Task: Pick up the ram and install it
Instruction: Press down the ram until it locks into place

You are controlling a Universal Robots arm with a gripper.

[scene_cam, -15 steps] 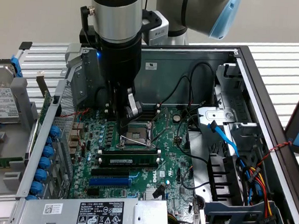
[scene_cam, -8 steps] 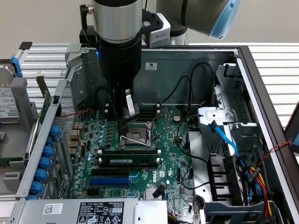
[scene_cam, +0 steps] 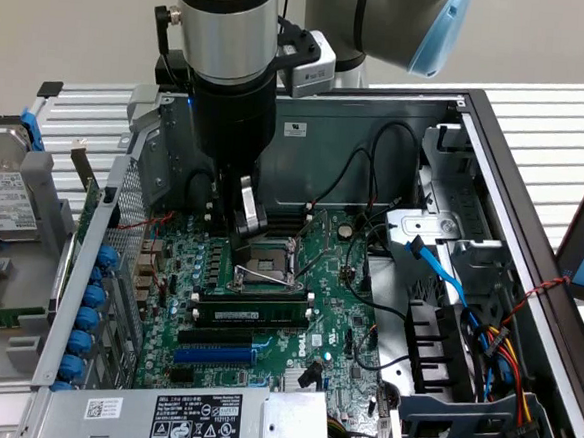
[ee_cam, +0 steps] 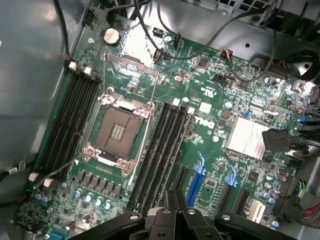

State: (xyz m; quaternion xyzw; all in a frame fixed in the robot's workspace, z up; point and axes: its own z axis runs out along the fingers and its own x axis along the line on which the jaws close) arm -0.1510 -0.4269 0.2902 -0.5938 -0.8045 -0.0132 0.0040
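Note:
The ram, a long dark-green stick with a small pale label, stands on edge in a memory slot just in front of the CPU socket. In the wrist view the ram lies along the slot bank beside the socket. My gripper hangs above the memory slots in front of the socket, clear of the ram and touching nothing. Seen from the wrist, the gripper has its dark fingers together, with nothing between them.
The motherboard lies in an open metal case. A blue expansion slot sits in front of the ram. Black cables and a blue cable cross on the exterior view's right, by drive cages. A hard drive rests at the left.

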